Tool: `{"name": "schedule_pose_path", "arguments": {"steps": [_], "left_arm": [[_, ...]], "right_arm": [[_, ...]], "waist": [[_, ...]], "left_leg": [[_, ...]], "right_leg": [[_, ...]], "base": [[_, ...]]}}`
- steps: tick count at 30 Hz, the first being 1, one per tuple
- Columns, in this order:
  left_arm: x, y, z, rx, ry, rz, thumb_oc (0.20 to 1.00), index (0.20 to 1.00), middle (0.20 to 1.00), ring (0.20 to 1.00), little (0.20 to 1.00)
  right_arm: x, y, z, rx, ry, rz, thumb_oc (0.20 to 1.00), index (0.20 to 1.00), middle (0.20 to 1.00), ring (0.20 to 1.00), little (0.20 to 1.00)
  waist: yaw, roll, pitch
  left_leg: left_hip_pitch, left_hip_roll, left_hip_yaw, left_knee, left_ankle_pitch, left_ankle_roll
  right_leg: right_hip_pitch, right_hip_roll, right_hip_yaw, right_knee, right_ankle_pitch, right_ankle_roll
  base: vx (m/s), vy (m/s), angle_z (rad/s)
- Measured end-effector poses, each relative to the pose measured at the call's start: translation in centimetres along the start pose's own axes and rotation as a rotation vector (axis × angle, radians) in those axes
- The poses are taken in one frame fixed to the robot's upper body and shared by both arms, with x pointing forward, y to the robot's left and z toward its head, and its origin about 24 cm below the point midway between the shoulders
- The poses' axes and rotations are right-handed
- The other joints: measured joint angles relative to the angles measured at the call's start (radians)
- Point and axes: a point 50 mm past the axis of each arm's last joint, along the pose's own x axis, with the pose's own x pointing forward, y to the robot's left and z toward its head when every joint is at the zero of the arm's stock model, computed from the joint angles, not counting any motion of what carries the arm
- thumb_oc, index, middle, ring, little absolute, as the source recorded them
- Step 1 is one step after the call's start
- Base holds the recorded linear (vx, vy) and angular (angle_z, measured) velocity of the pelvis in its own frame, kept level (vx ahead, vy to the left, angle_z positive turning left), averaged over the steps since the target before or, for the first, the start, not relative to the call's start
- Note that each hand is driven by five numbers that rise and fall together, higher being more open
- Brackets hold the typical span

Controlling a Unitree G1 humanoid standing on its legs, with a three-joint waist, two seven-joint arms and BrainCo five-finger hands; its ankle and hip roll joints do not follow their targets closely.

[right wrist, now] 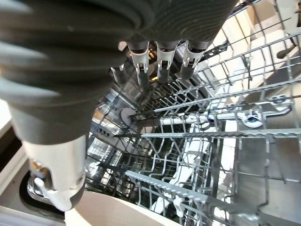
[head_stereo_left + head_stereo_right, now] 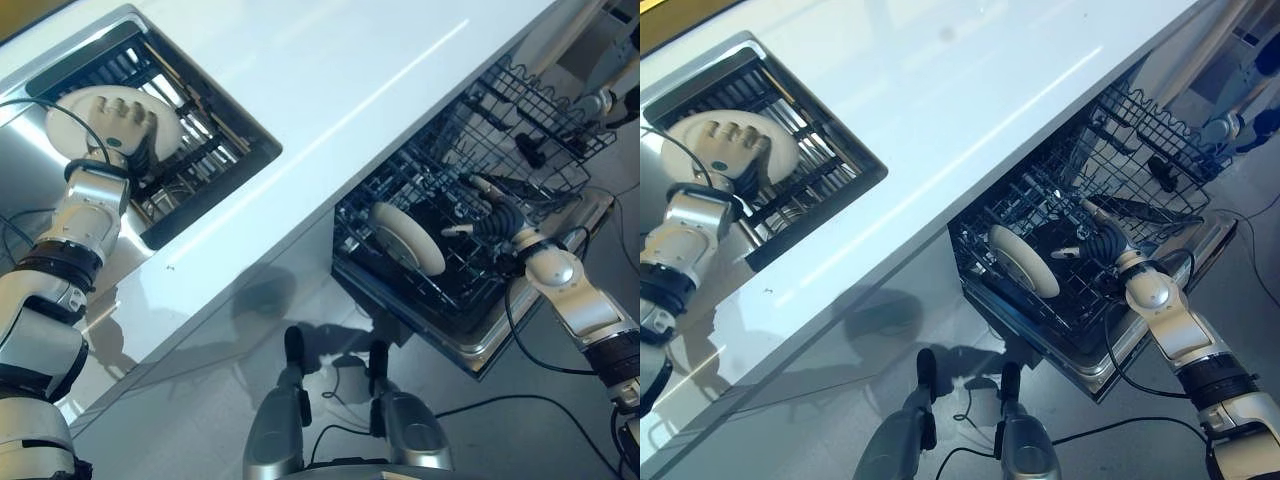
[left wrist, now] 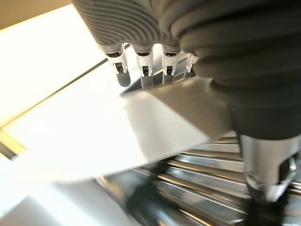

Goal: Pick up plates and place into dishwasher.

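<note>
A cream plate [image 2: 70, 135] stands in the sink rack [image 2: 205, 140] at the left. My left hand [image 2: 128, 122] is open on it, fingers straight over its face. In the left wrist view the plate [image 3: 155, 122] sits between the fingers [image 3: 143, 66] and the thumb. A second cream plate [image 2: 405, 238] stands upright in the dishwasher's lower rack [image 2: 420, 290]. My right hand [image 2: 495, 220] is inside that rack just right of this plate, open and holding nothing. In the right wrist view its straight fingers [image 1: 160, 66] point into the wire tines, with the plate's rim [image 1: 117, 212] close by.
A white counter [image 2: 350, 90] runs between the sink and the dishwasher. The upper wire basket [image 2: 530, 110] is pulled out above and behind my right hand, with dark utensils in it. The open dishwasher door [image 2: 500, 345] sticks out below the lower rack.
</note>
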Motion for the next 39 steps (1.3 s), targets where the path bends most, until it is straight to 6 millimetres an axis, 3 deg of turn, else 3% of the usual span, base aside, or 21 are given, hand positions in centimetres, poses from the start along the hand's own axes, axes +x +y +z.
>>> {"name": "schedule_pose_path", "arguments": {"steps": [2,3,4,5,14,26,39], "left_arm": [[0.0,-0.1,-0.3,0.031,0.039,-0.022,1.000,1.000,1.000,1.000,1.000],[0.1,0.0,-0.3,0.044,0.047,-0.026,0.881,0.881,0.881,0.881,0.881],[0.1,-0.1,-0.2,0.057,0.053,-0.032,0.567,0.567,0.567,0.567,0.567],[0.1,-0.1,-0.2,0.076,0.058,-0.030,0.200,0.200,0.200,0.200,0.200],[0.0,-0.7,-0.4,0.106,0.086,0.005,0.200,0.200,0.200,0.200,0.200],[-0.6,-1.7,-0.3,0.104,0.063,0.180,0.200,0.200,0.200,0.200,0.200],[-2.1,-2.3,-0.9,-0.014,-0.122,0.438,0.200,0.200,0.200,0.200,0.200]], "right_arm": [[0.2,-0.1,0.2,-0.002,-0.007,-0.004,1.000,1.000,1.000,1.000,1.000],[0.2,-0.2,0.3,-0.003,-0.010,-0.005,1.000,1.000,1.000,1.000,1.000],[0.4,-0.3,0.6,-0.004,-0.018,-0.006,1.000,1.000,1.000,1.000,1.000],[0.6,-0.3,0.9,-0.007,-0.028,-0.007,1.000,1.000,1.000,1.000,1.000],[0.8,-0.5,1.3,-0.011,-0.043,-0.011,1.000,1.000,1.000,1.000,1.000],[0.8,-0.5,1.5,-0.022,-0.050,-0.009,1.000,1.000,1.000,1.000,1.000],[0.5,-0.9,2.1,-0.032,-0.081,0.000,1.000,1.000,1.000,1.000,1.000]], "waist": [[-0.012,0.001,0.000],[-0.013,0.003,0.000],[-0.013,0.004,0.001],[-0.013,0.005,0.001],[-0.014,0.005,0.001],[-0.011,0.005,0.001],[-0.009,0.001,0.003]], "left_leg": [[0.002,0.001,-0.001,0.000,0.005,-0.003],[0.004,0.002,-0.001,0.000,0.005,-0.003],[0.005,0.004,-0.001,0.000,0.005,-0.003],[0.005,0.007,-0.002,0.000,0.005,-0.003],[0.000,0.012,-0.002,0.000,0.005,-0.005],[-0.004,0.010,-0.005,0.000,0.005,-0.004],[-0.004,-0.001,-0.008,0.000,0.006,-0.004]], "right_leg": [[0.001,0.001,0.000,0.000,0.000,-0.001],[0.002,0.003,0.000,0.000,0.000,-0.001],[0.003,0.005,0.000,0.000,0.000,-0.001],[0.003,0.007,0.000,0.000,0.001,-0.002],[-0.006,0.011,0.000,0.000,0.003,-0.006],[-0.008,0.010,-0.003,0.000,0.003,-0.007],[-0.005,0.001,-0.005,0.000,0.007,-0.012]], "base": [[-0.01,-0.006,-0.02],[0.00,0.000,0.00],[0.00,0.000,0.00],[0.00,0.000,0.00],[0.00,0.002,-0.03],[0.00,0.000,0.00],[0.00,0.000,0.00]]}}
